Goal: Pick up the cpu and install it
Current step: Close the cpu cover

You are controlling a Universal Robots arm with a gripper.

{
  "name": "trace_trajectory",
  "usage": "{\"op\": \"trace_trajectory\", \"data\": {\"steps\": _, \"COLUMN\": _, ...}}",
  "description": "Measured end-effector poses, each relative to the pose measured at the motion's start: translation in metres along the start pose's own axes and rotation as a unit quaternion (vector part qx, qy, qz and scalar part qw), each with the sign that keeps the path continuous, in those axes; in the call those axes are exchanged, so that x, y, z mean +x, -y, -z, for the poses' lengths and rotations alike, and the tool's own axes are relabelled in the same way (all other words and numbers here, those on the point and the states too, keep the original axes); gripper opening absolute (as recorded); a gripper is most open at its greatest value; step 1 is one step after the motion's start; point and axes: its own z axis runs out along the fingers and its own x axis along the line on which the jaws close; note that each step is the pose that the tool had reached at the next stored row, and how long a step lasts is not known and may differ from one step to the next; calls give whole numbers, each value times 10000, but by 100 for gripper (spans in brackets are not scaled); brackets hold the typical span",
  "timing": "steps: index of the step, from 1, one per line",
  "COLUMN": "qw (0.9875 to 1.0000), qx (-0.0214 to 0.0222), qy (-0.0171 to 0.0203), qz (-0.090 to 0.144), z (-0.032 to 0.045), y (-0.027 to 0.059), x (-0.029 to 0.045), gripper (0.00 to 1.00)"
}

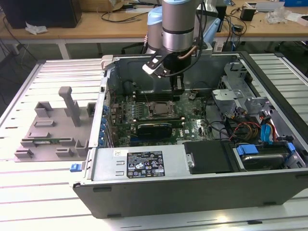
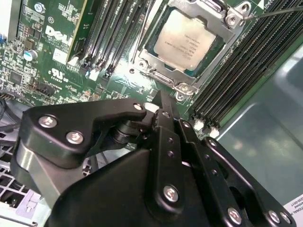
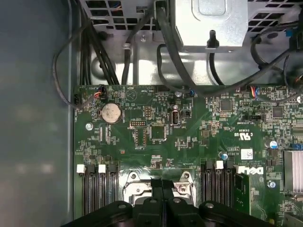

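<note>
The cpu (image 2: 187, 40), a flat silver-grey square, lies inside the metal-framed socket (image 2: 227, 21) on the green motherboard (image 2: 57, 61). In the exterior view the cpu (image 1: 160, 108) sits in the middle of the board, within the open computer case (image 1: 192, 178). My gripper (image 1: 178, 87) hangs a little above the board, just beyond the socket toward the case's back wall. In both wrist views the black fingers (image 2: 163, 118) are pressed together with nothing between them. In the first wrist view the gripper (image 3: 162, 183) covers the middle of the socket frame (image 3: 135, 189).
A grey plastic tray (image 1: 53, 130) lies on the slatted table at the exterior view's left. A long black card (image 1: 154, 129) sits in front of the socket. Memory slots (image 2: 118, 28) flank the socket. Drive cage and cables (image 1: 250, 120) fill the case's right side.
</note>
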Motion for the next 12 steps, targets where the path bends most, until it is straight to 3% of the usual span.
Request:
{"op": "trace_trajectory", "data": {"steps": 2, "qw": 9999, "qx": 139, "qy": 1, "qz": 4, "z": -4, "y": -2, "x": 0, "gripper": 11}}
{"op": "trace_trajectory", "data": {"steps": 3, "qw": 9999, "qx": 156, "qy": 4, "qz": 4, "z": -2, "y": -2, "x": -1, "gripper": 11}}
{"op": "trace_trajectory", "data": {"steps": 5, "qw": 9999, "qx": 162, "qy": 2, "qz": 4, "z": -7, "y": 6, "x": 0, "gripper": 11}}
{"op": "trace_trajectory", "data": {"steps": 7, "qw": 9999, "qx": 150, "qy": 3, "qz": 5, "z": -15, "y": 124, "x": -2, "gripper": 11}}
{"op": "trace_trajectory", "data": {"steps": 8, "qw": 9999, "qx": 142, "qy": 4, "qz": 4, "z": -21, "y": 234, "x": -3, "gripper": 11}}
{"op": "trace_trajectory", "data": {"steps": 12, "qw": 9999, "qx": 135, "qy": 4, "qz": 4, "z": -43, "y": 387, "x": -2, "gripper": 11}}
